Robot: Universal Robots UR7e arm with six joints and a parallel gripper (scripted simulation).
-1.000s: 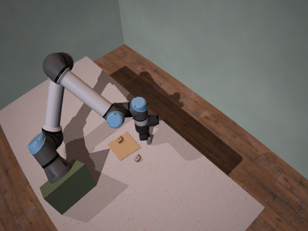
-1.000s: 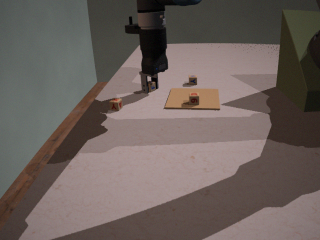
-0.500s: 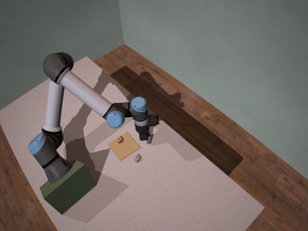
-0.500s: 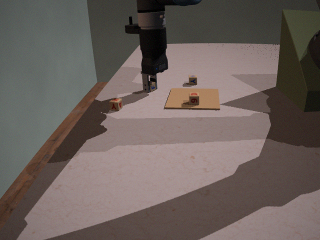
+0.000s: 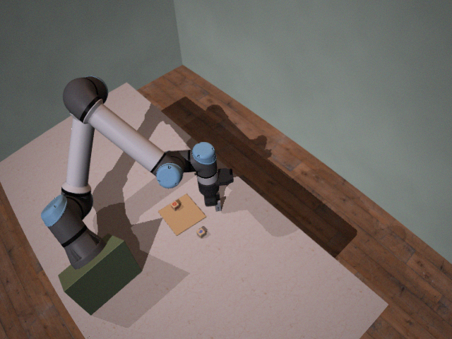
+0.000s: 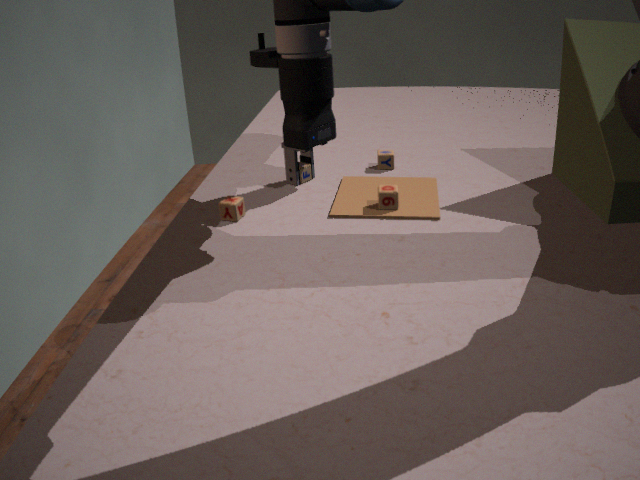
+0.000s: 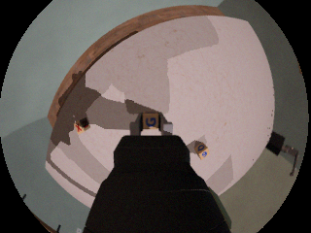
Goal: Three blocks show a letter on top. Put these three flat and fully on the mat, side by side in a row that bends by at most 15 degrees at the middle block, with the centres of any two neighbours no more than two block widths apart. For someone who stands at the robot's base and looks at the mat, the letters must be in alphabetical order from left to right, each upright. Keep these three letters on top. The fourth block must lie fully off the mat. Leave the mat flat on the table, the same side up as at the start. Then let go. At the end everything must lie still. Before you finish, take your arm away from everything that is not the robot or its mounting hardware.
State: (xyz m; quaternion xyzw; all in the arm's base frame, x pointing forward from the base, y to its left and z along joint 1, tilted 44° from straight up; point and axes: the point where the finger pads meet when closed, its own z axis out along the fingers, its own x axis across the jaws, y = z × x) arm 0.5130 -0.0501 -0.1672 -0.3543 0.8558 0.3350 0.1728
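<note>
My gripper (image 5: pixel 216 209) (image 6: pixel 300 178) (image 7: pixel 151 117) stands about half open around the G-topped block (image 6: pixel 306 173) (image 7: pixel 151 120); whether it grips, I cannot tell. Near it is the mat (image 5: pixel 180 220) (image 6: pixel 356 198), with one red-marked block (image 5: pixel 175 205) (image 6: pixel 387 197) on it. The blue-marked block (image 5: pixel 200 232) (image 6: pixel 385 160) (image 7: pixel 201 149) and the red Y block (image 6: pixel 231 209) (image 7: pixel 82 125) lie off the mat.

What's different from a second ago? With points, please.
The claw's (image 5: pixel 216 207) (image 6: pixel 299 180) (image 7: pixel 151 122) fingers moved closer together around the blue-F block (image 6: pixel 306 173) (image 7: pixel 151 120); I can't tell if it's gripped. Nothing visibly let go. The mat (image 5: pixel 182 219) (image 6: pixel 356 198) and the block on it (image 5: pixel 175 205) (image 6: pixel 388 197) stayed put.
</note>
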